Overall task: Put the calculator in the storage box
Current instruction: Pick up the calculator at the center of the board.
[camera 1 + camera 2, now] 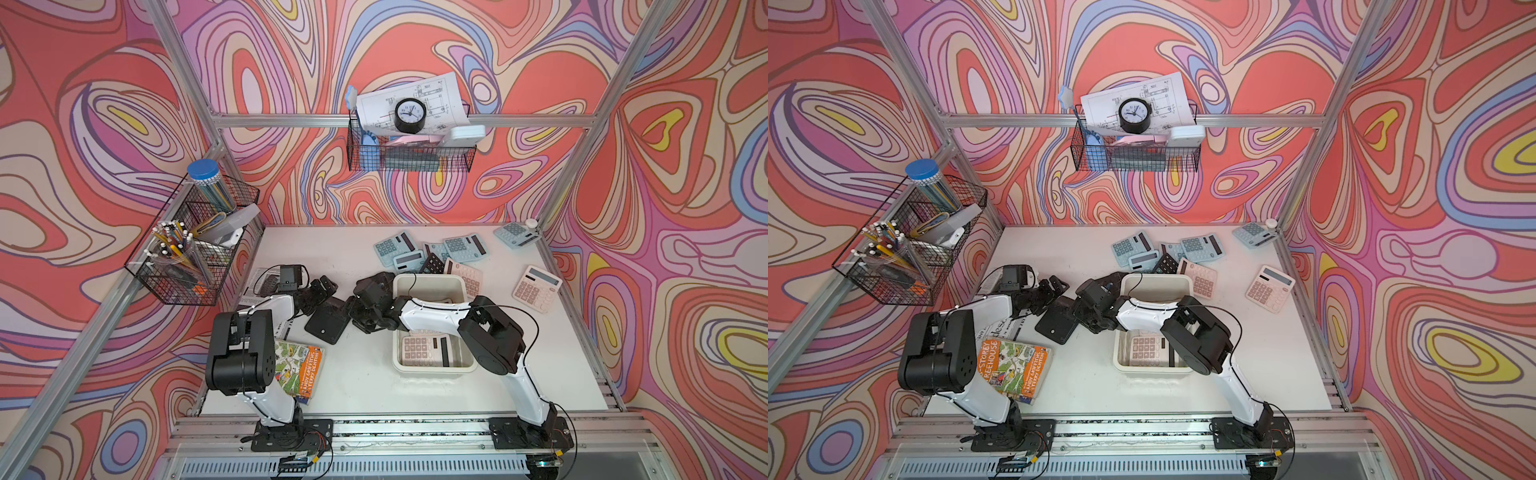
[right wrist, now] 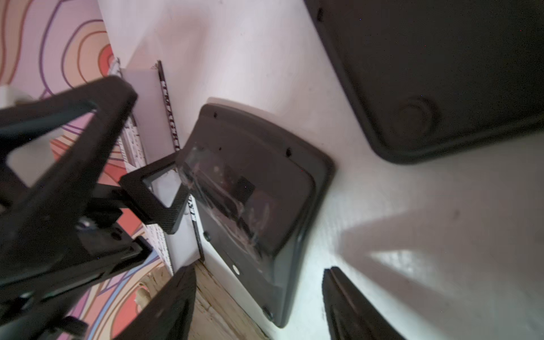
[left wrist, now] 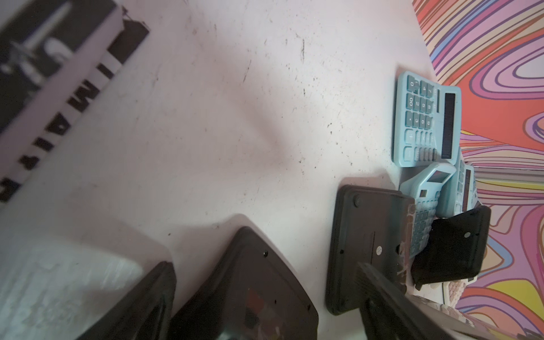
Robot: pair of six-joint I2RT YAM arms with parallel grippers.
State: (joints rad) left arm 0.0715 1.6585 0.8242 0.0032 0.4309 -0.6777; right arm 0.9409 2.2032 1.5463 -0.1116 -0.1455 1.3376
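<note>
Left of the storage box (image 1: 432,369), on the desk (image 1: 353,386), a black calculator (image 1: 328,322) lies face down, with both arms converging on it.

Right end effector (image 2: 259,272): fingers spread to either side of the calculator's near end, not pinching it.

Left end effector (image 3: 263,265): spread wide, empty. One finger tip sits at the calculator's opposite edge; contact cannot be told.

Progress: the box holds at least one pink calculator (image 1: 419,350) at its near end. Its middle is hidden by the right arm.

Left to do, judging from this — grasp the black one, lift it, carry it over the rim, release.

Blue calculators (image 1: 395,247) and loose pink calculators (image 1: 536,289) also lie outside, behind and right of the box.
</note>
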